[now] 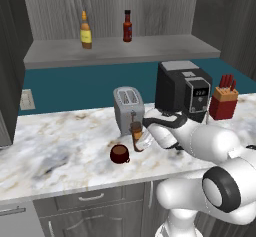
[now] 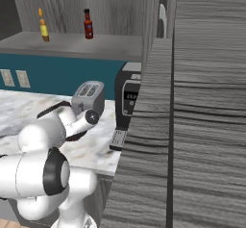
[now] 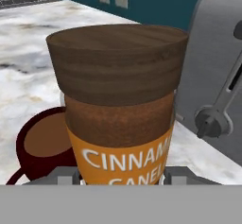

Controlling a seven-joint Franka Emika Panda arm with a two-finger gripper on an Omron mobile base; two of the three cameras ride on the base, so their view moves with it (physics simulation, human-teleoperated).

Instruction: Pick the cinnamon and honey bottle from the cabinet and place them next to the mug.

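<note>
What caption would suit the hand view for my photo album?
Cinnamon jar fills the gripper's close-up, with the dark red mug behind it and the toaster alongside on the marble counter.

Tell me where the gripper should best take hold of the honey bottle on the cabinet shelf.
Grip the honey bottle at its wider yellow body, approaching level from the open front of the cabinet. It stands upright with a narrow neck, and the red bottle stands well apart.

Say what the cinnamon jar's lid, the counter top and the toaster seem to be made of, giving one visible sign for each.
Cinnamon lid: looks like matte brown wood, with grain bands across it.
Counter top: seems polished marble or an imitation, white with grey and tan veins.
Toaster: probably brushed metal, plain grey with a soft sheen; it could be painted plastic.
</note>
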